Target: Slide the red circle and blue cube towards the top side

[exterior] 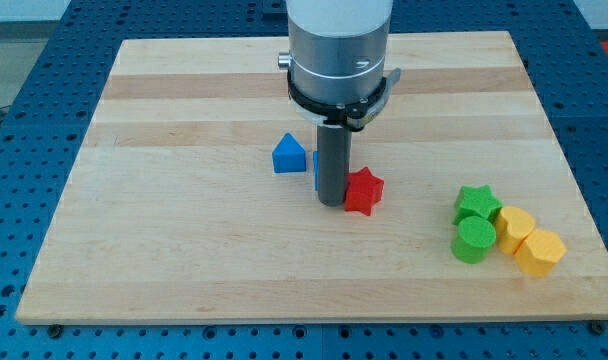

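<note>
My tip [330, 203] rests on the wooden board [184, 260] near its middle. A red star-shaped block [364, 190] touches the rod's right side. A thin blue sliver [315, 171] shows at the rod's left edge; it is a blue block mostly hidden behind the rod, and its shape cannot be made out. A blue house-shaped block [289, 155] sits just left of that, apart from my tip. No red circle shows in this view.
At the view's lower right a green star [477, 203], a green cylinder [473, 240] and two yellow blocks [515, 228] [540, 251] sit bunched together. The arm's grey body [338, 50] hides part of the board's top middle.
</note>
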You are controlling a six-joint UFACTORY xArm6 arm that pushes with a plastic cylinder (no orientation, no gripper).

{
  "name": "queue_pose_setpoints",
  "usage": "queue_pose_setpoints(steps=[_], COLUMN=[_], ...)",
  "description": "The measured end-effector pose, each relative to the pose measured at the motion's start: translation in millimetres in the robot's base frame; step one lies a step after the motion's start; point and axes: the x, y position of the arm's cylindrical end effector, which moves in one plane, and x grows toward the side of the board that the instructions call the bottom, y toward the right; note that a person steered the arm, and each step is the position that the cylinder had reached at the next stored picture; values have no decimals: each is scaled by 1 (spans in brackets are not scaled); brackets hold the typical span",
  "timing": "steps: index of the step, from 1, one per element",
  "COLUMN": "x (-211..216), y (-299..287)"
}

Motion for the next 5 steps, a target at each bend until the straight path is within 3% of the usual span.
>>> queue_pose_setpoints(steps=[3,4,5], x=[72,86,71], y=[55,47,6])
